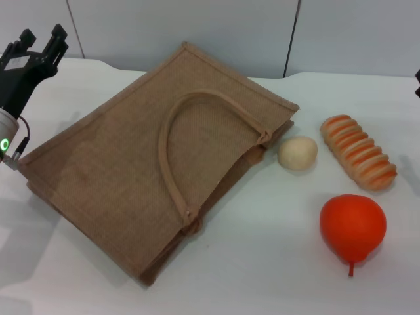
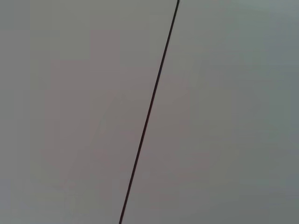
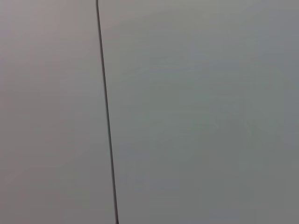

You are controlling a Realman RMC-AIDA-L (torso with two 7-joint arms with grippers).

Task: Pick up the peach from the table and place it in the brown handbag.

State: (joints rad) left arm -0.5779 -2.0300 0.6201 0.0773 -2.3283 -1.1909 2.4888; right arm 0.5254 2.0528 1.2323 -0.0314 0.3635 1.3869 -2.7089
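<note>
The brown handbag [image 1: 157, 157] lies flat on the white table [image 1: 262, 262], at the left and centre of the head view, with its arched handles [image 1: 172, 131] on top. No pale-pink peach shows in any view. My left gripper [image 1: 41, 41] is raised at the far left, beyond the bag's left corner, open and empty. Of my right arm only a dark sliver [image 1: 417, 82] shows at the right edge. Both wrist views show only a grey wall with a dark seam.
Right of the bag's mouth lie a small beige ball [image 1: 297, 153], a striped bread loaf [image 1: 358, 152] and a large orange-red fruit with a stalk [image 1: 352, 226]. A grey panelled wall stands behind the table.
</note>
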